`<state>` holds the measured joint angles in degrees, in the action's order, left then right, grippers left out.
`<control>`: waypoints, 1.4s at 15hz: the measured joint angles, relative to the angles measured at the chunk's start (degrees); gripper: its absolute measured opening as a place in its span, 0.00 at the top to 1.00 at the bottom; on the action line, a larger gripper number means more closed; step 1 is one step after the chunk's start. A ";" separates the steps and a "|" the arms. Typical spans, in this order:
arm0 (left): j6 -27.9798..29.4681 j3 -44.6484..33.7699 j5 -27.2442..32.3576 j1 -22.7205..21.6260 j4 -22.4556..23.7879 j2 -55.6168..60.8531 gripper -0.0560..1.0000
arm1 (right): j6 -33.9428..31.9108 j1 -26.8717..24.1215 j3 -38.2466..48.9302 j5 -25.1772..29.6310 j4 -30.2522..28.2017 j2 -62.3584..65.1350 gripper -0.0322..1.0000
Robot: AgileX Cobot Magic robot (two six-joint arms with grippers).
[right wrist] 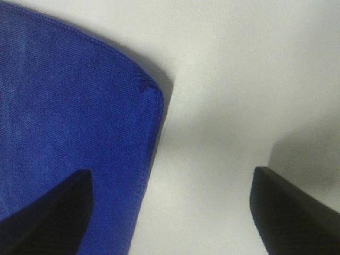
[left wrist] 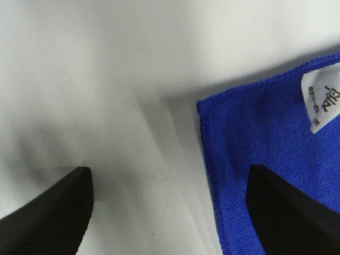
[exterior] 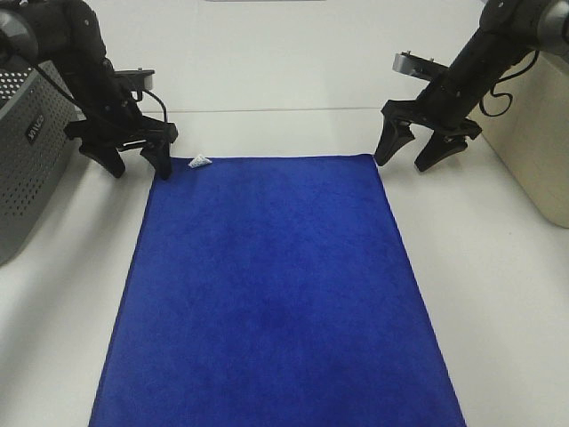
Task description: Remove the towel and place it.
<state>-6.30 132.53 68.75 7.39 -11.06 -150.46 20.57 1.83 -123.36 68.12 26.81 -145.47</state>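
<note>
On the white desk [exterior: 498, 302] before me, the towel [exterior: 276, 294] lay spread flat and smooth, a royal-blue plush rectangle whose near end ran out of the high camera's view. Its long sides ran away from me to a straight far edge, and at the far-left corner a small pale tag [exterior: 199, 161] showed against the blue.

My left gripper [exterior: 140, 167] stood at that corner, pointing down, its jaws wide apart and holding nothing. In the left wrist view one finger [left wrist: 287, 212] hung over the cloth near the printed tag. The other finger [left wrist: 53, 218] hung over bare desk, so the towel's side edge lay between them. Whether either fingertip touched the surface, I could not tell.

My right gripper [exterior: 402, 164] stood at the far-right corner, likewise pointing down, its jaws wide apart and empty. Its wrist view showed one finger [right wrist: 48, 212] over the blue pile and the other finger [right wrist: 297, 212] over bare desk, with the towel's stitched side edge between them.

Farther off to the left, behind my left arm, a grey perforated basket [exterior: 27, 169] sat on the desk, apart from the towel. To the right, behind my right arm, stood a pale beige box [exterior: 542, 160], also apart from the cloth.
</note>
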 joint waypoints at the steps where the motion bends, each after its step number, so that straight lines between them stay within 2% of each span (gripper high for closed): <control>1: -0.11 0.00 0.00 0.00 0.00 0.00 0.24 | 0.06 0.00 0.00 -0.17 0.23 -0.63 0.20; 6: -0.86 0.00 -0.23 0.00 -0.52 0.00 0.24 | 0.00 0.00 -0.52 -0.69 3.32 -1.66 0.20; 14: -1.66 0.00 -2.58 1.03 -2.12 -0.06 0.24 | 0.00 0.23 -0.52 -1.89 2.52 -1.66 0.22; 21: -2.12 0.69 -4.53 4.47 -4.93 -1.15 0.27 | 0.00 4.35 -0.97 -5.73 2.81 -2.52 0.23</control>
<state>-8.42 133.21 64.23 11.86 -15.99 -151.60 20.57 6.19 -124.33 62.40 29.62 -147.99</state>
